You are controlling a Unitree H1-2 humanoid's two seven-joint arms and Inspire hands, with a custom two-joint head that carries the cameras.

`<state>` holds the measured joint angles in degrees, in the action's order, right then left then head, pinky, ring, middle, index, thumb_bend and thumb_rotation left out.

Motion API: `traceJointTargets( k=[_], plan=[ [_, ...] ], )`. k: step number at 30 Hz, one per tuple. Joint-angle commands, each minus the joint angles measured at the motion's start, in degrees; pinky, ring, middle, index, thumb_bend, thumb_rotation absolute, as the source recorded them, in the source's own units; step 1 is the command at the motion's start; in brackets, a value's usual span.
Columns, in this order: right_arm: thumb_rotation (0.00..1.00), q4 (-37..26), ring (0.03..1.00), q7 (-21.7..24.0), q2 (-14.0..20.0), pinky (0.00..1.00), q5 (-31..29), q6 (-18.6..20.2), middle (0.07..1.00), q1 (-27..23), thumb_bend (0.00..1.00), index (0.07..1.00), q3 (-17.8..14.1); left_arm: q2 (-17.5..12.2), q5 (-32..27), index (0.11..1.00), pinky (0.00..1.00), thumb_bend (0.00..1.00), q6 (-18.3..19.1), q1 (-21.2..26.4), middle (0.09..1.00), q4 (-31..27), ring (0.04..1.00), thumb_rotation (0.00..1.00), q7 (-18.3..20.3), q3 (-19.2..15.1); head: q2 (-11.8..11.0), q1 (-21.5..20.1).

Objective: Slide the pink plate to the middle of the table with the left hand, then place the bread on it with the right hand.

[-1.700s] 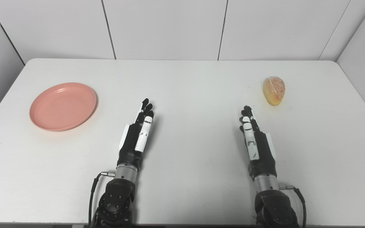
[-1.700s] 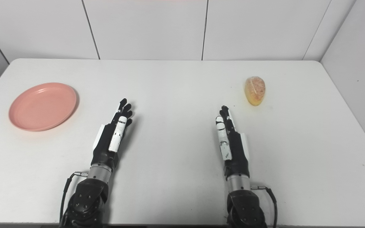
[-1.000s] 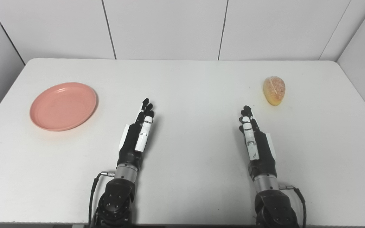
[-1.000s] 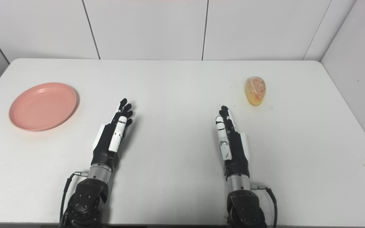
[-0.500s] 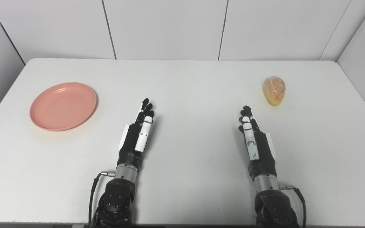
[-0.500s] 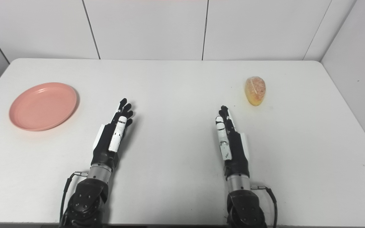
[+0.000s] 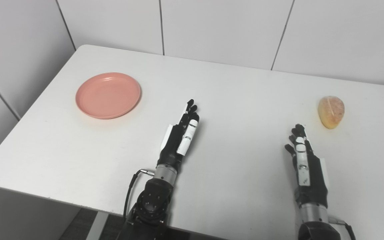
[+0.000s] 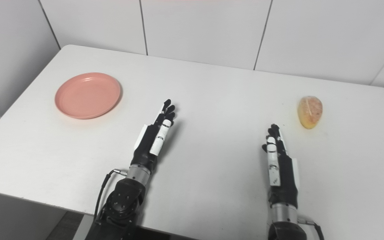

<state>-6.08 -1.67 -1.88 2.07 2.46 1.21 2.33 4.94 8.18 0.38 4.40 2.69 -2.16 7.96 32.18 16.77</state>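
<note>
Plate (image 7: 108, 95), pink, is sitting on the white table (image 7: 238, 86) toward its far left in the left eye view, well apart from the left hand (image 7: 180, 136), which is lying flat, fingers straight and holding nothing. Bread (image 8: 310, 112) is resting at the far right in the right eye view, near the right hand (image 8: 278, 163), which is stretching out flat, empty, fingertips short of it.

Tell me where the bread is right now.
The bread lies on the table's far right in both views, just beyond the open right hand, untouched.
</note>
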Motion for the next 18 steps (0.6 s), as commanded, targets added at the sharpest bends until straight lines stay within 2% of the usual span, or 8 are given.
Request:
traceJointTargets(
  k=[1,6,8,18],
  plan=[
    [1.0,0.65,0.963,0.88,0.74,0.98,-1.22,-3.86,0.96,-0.82,0.19,0.959,-0.68,1.78,1.22,0.984,0.96,0.35,-2.48,1.64,0.985,3.43,0.979,1.0,-0.64,1.46,-0.34,0.57],
    [1.0,3.66,0.979,2.24,1.79,1.0,-3.45,-7.78,0.976,-1.5,0.16,0.975,-1.05,2.29,1.75,0.986,0.96,0.38,-4.54,2.55,0.986,6.84,0.981,1.0,-1.34,1.67,-1.76,2.4],
    [1.0,4.58,0.985,2.58,1.93,1.0,-4.23,-8.66,0.98,-1.76,0.18,0.98,-1.14,2.46,2.16,0.988,0.96,0.37,-5.05,2.68,0.986,7.39,0.981,1.0,-1.6,1.71,-1.9,2.63],
    [1.0,3.49,1.0,3.49,2.05,1.0,-6.73,-6.74,0.997,-1.81,0.16,0.994,-1.24,2.89,2.1,0.988,0.97,0.36,-5.69,2.89,0.989,8.28,0.985,1.0,-1.81,1.69,-1.94,2.87]
  ],
)
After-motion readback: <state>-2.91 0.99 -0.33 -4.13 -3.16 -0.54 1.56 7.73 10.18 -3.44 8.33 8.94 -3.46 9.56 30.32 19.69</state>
